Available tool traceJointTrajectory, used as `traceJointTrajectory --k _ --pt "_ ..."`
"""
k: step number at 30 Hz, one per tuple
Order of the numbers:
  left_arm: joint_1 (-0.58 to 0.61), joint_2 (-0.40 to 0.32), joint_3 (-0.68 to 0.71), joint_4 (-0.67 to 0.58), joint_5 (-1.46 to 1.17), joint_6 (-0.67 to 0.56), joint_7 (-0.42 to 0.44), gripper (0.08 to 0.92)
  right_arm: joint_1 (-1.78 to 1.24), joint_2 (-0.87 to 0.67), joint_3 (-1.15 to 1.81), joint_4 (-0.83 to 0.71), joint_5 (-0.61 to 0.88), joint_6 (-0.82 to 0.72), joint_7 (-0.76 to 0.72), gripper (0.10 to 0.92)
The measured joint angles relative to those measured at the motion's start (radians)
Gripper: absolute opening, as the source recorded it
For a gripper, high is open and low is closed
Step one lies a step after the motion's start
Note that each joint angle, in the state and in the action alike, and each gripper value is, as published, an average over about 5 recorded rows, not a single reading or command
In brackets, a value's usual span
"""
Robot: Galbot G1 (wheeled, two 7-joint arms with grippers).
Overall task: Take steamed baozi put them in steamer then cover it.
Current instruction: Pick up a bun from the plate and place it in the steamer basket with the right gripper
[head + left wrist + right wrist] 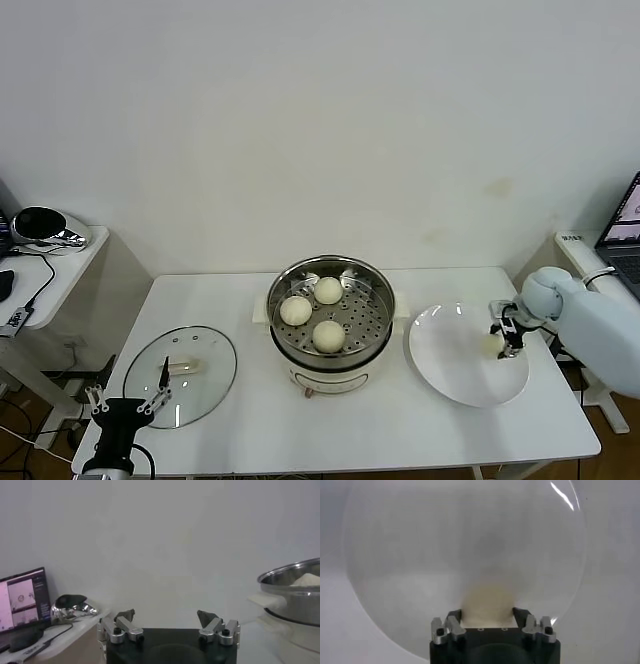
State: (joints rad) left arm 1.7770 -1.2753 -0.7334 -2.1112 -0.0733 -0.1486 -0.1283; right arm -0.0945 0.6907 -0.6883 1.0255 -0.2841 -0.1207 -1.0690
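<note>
The steamed baozi are split between two places in the head view: three sit on the perforated tray inside the steamer [331, 318], one toward the back [328, 290], one at the left [295, 310] and one nearer the front [328, 335], and a fourth bun [491, 344] lies on the white plate [450, 365] to the steamer's right. The buns are round, so none shows a long axis. The steamer stands at the middle of a white table [350, 435] set against a plain pale wall [320, 130]. The cover [181, 375] lies flat on the table's left part, well apart from the pot; its oblong cream handle [186, 367] runs roughly left to right. A side table [55, 270] with a shiny dark object stands further left, and a laptop [625, 235] shows at the right edge. The right gripper [503, 338] is down over the plate with its fingers closing around the fourth bun. The left gripper [127, 405] hovers at the front left corner, near the cover's front rim, fingers spread.

In the left wrist view, the left gripper [169, 622] has its fingers wide apart with nothing between them; the steamer's rim [292, 582] with a bun's top shows off to the side.

In the right wrist view, the right gripper [492, 620] is closing on the bun [487, 605] from both sides over the plate [420, 555].
</note>
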Motion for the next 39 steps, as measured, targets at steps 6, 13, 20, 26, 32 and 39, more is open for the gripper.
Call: traceJointTrajectory --k 6,13,20,26,32,39 --pt "0.003 0.004 -0.003 -0.008 0.0 0.002 0.0 0.823 0.069 -0.031 -0.059 0.052 0.047 -0.029 -0.007 0.517" --pt "-0.009 0.009 0.001 -0.007 0.003 0.009 0.001 0.823 0.285 -0.068 -0.226 0.182 0.186 -0.089 -0.003 0.529" --pt "-0.026 0.009 0.017 0.001 0.008 0.013 0.002 0.823 0.561 -0.039 -0.43 0.324 0.376 -0.174 0.027 0.542" --pt "-0.032 0.006 0.023 -0.006 0.007 0.015 0.002 0.823 0.714 0.036 -0.557 0.406 0.542 -0.261 0.075 0.545" --pt "-0.029 0.003 0.016 -0.005 0.003 0.012 0.001 0.823 0.771 0.14 -0.62 0.432 0.681 -0.35 0.136 0.543" --pt "-0.025 -0.005 0.007 -0.012 -0.003 0.011 0.001 0.823 0.76 0.261 -0.651 0.413 0.775 -0.441 0.201 0.543"
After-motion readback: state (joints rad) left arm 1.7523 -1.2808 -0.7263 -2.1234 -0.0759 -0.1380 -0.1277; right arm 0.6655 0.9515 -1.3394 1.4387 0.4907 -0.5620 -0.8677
